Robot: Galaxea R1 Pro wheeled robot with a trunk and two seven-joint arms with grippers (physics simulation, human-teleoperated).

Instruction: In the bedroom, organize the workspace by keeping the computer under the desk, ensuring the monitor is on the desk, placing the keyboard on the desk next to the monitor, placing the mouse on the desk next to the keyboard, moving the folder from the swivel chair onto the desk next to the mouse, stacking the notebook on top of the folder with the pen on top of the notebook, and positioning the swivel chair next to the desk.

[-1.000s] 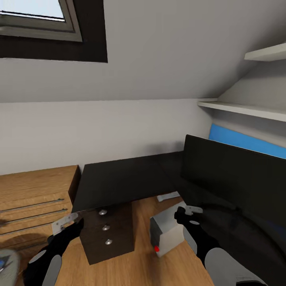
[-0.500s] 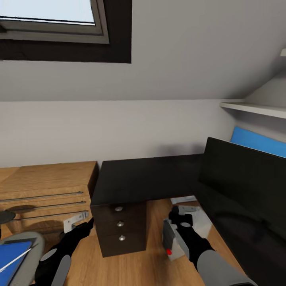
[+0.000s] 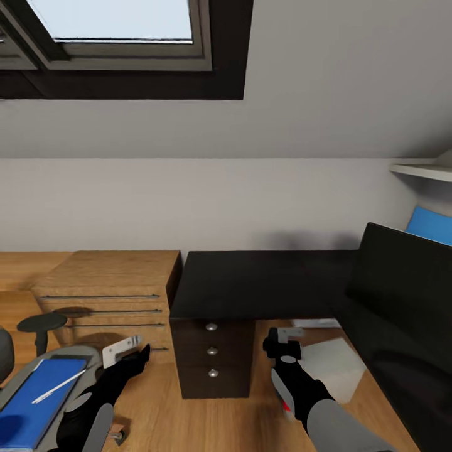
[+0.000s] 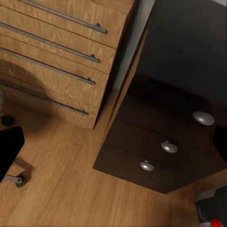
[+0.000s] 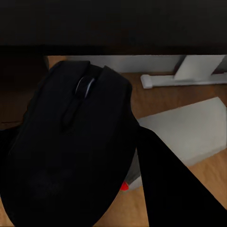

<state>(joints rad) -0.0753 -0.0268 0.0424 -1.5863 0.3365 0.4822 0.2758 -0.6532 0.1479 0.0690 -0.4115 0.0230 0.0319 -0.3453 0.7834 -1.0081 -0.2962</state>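
The mouse (image 5: 71, 146) is small, light, stiff and smooth, so it is best held at its two sides. The right gripper (image 3: 280, 344) is closed on it, low in front of the bench (image 3: 263, 282), not yet on top. The left gripper (image 3: 122, 351) holds nothing; how wide it is open I cannot tell.

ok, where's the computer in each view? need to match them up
Head: computer on the floor right of the drawers, partly behind the right arm.
Left wrist: its dark front with the red button, just past the drawers.
Right wrist: pale case behind the mouse held in the right hand.
Shared landmark: the computer's red button, visible in all three.
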